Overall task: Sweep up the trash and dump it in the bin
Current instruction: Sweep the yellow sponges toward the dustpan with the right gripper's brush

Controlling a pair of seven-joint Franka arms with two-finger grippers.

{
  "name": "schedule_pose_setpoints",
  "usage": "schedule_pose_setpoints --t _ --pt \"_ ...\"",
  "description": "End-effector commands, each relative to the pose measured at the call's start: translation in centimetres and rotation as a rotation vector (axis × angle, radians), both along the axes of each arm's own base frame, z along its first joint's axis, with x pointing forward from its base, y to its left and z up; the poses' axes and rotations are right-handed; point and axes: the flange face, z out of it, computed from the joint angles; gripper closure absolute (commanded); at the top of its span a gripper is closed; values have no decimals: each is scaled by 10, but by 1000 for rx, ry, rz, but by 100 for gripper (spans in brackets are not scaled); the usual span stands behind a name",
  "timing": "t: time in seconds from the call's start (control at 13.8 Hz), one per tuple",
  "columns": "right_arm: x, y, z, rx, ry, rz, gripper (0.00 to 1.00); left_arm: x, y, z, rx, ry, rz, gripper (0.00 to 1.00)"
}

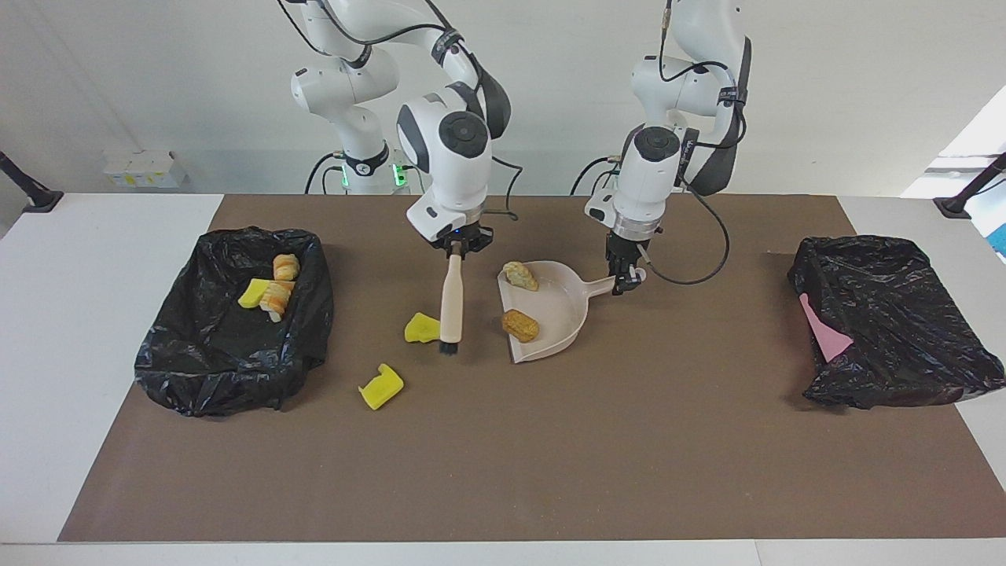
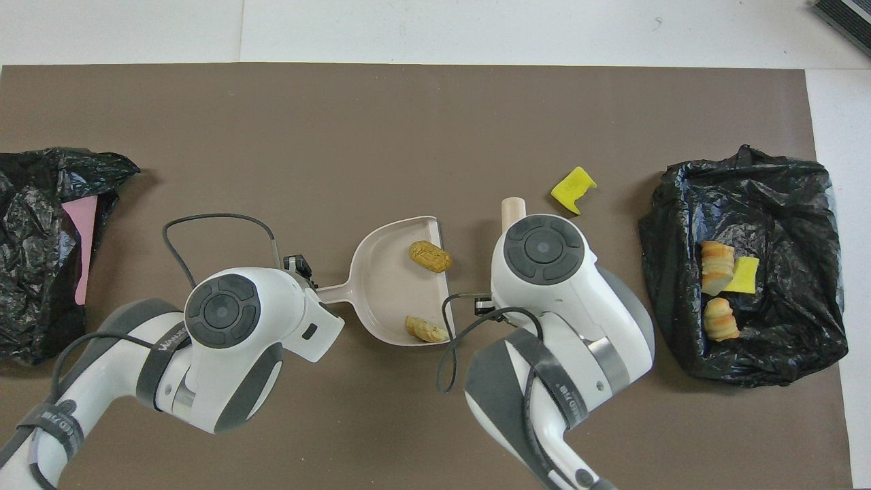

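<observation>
Brown mat (image 1: 503,440), right tool (image 1: 457,250) clamps brush (image 1: 450,303) hiding one yellow chunk (image 1: 420,328) overhead, left tool (image 1: 625,279) grips dustpan (image 1: 554,314).

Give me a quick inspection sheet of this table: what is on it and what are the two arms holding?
Surface: brown mat over a white table.
Job's things: two tan lumps in the dustpan; two yellow wedges on the mat; three chunks in the black-lined bin.
Clutter: second black bag holding a pink sheet.
Grippers: left gripper shut on the dustpan handle; right gripper shut on the brush, bristles beside a yellow wedge.
Cables: black cable looping from the left arm.
Surroundings: white wall; a white box and black stand legs also seen.
</observation>
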Motion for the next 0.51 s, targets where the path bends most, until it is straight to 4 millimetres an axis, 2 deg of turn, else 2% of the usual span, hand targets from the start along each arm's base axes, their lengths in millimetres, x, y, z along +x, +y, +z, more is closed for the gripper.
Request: schedule_pose_setpoints --t 0.0,0.07,0.29,0.36,0.43 --pt "24 -45 -4 -62 8 97 100 4 3 1 2 10 49 100" --pt "32 -64 -7 -55 16 101 100 4 3 1 0 10 70 100" --pt "55 -103 -12 -119 -21 138 100 1 0 1 2 21 124 100" --pt "68 -121 -10 -124 -36 166 100 0 -1 0 8 31 127 100" --pt "79 -130 -13 -123 -34 185 100 0 -1 1 8 32 128 100"
